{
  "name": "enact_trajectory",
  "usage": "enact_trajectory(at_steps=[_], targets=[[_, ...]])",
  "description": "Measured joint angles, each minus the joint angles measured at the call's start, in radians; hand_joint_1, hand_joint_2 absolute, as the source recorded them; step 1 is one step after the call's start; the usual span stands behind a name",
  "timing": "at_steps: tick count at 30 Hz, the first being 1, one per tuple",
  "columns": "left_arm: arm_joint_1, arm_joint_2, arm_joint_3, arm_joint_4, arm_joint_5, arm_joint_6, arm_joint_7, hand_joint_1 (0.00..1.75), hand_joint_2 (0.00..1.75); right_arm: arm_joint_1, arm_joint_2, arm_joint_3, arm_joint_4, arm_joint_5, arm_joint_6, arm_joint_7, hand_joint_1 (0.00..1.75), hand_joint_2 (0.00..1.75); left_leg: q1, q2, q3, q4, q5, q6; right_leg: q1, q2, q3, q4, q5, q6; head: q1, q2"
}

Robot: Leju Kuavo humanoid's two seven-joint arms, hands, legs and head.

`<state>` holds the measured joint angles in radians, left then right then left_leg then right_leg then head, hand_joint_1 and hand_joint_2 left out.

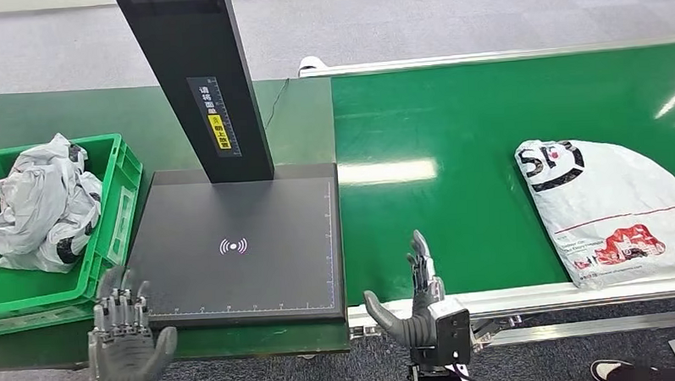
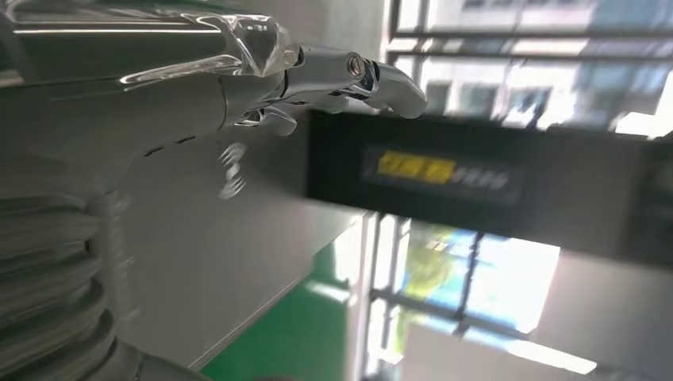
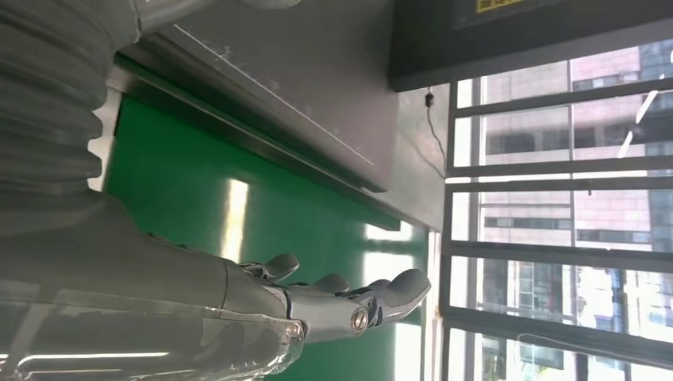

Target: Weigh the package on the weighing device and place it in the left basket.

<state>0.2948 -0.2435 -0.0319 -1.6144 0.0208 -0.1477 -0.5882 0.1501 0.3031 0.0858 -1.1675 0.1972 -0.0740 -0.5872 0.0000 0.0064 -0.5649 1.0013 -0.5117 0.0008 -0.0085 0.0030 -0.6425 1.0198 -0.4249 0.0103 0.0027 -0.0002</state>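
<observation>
Package: flat on green conveyor belt, right of scale.
My left hand: fingers apart, empty.
My right hand: fingers apart, empty.

Scale platform bare, open from front; black post blocks rear; basket partly full.

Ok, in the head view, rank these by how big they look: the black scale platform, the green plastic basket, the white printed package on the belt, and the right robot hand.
1. Flat black scale platform, clearly largest.
2. White printed plastic package and green plastic basket: they look about alike, and the picture's edge cuts off the basket, so no ranking.
3. Grey right robot hand, smallest, though nearest the camera.
</observation>
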Motion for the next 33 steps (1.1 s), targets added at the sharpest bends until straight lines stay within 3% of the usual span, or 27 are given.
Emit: enact_trajectory(at_steps=[12, 33], targets=[[-0.003, 0.016, -0.08, 0.103, -0.094, 0.043, 0.03, 0.0, 1.75, 0.001, -0.012, 0.088, 0.033, -0.039, -0.055, 0.02, 0.0, 1.75, 0.0, 0.0, 0.0, 0.0, 0.0, 0.0, 0.0, 0.0, 0.0, 0.0, 0.0, 0.0, 0.0, 0.0], [0.038, 0.022, -0.084, 0.111, -0.115, 0.061, 0.034, 0.0, 1.75, 0.0, -0.027, 0.127, 0.061, -0.066, -0.056, 0.02, 0.0, 1.75, 0.0, 0.0, 0.0, 0.0, 0.0, 0.0, 0.0, 0.0, 0.001, 0.0, 0.0, 0.0, 0.0, 0.0]])
